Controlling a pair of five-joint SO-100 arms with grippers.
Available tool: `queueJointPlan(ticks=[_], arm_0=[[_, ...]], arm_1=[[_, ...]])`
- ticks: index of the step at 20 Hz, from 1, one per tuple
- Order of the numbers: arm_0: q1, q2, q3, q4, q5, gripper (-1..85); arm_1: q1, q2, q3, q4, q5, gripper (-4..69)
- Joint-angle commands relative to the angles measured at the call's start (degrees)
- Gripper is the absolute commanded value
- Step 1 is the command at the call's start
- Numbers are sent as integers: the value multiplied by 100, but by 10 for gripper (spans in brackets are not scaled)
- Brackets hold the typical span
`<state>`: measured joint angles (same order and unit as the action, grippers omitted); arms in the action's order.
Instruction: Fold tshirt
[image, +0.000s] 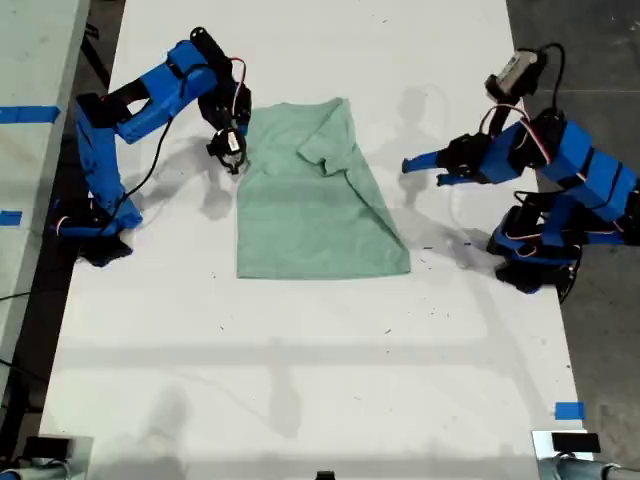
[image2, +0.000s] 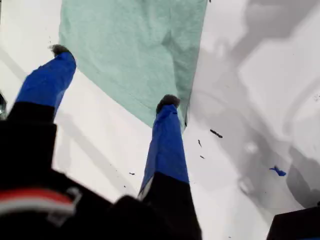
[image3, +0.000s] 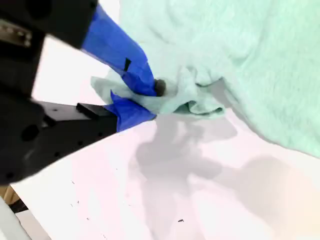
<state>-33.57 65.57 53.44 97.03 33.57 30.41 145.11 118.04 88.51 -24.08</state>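
The small, plain, pale mint-green cloth tshirt (image: 318, 195) was seen lying flat on the white table (image: 300, 380), a little toward the far end and between the two blue arms. In the exterior view it had been brought to a roughly oblong shape: the sleeve on that view's right appeared already folded inward over the body, leaving a diagonal crease down that side, while the hem at the near end lay straight. The side folds were judged part done; the edge on the exterior view's left was being worked, and the lengthwise fold, hem to neck, was judged yet to be made. My second gripper (image3: 150, 97), at the exterior view's left by the far corner of the garment, was shown in the second wrist view pinched down on a bunched bit of the cloth's edge, its jaws nearly together with fabric between them and lifted slightly off the table. My first gripper (image2: 112, 75), at the exterior view's right, was held spread wide apart with nothing in it; in the first wrist view its fingertips (image2: 167, 101) lay at the shirt's edge, and contact could not be told. In the exterior view it stood apart from the cloth.
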Motion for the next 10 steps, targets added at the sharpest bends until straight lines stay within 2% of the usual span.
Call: queueJointPlan(ticks=[1,6,10], arm_0=[[-62,703,-26,-299,35,0],[246,290,-554,-1477,571,0],[1002,-738,-853,-3173,1011,0]], arm_1=[[-105,185,-18,-185,-9,305],[-141,211,26,-185,0,302],[-185,211,79,-185,26,302]])
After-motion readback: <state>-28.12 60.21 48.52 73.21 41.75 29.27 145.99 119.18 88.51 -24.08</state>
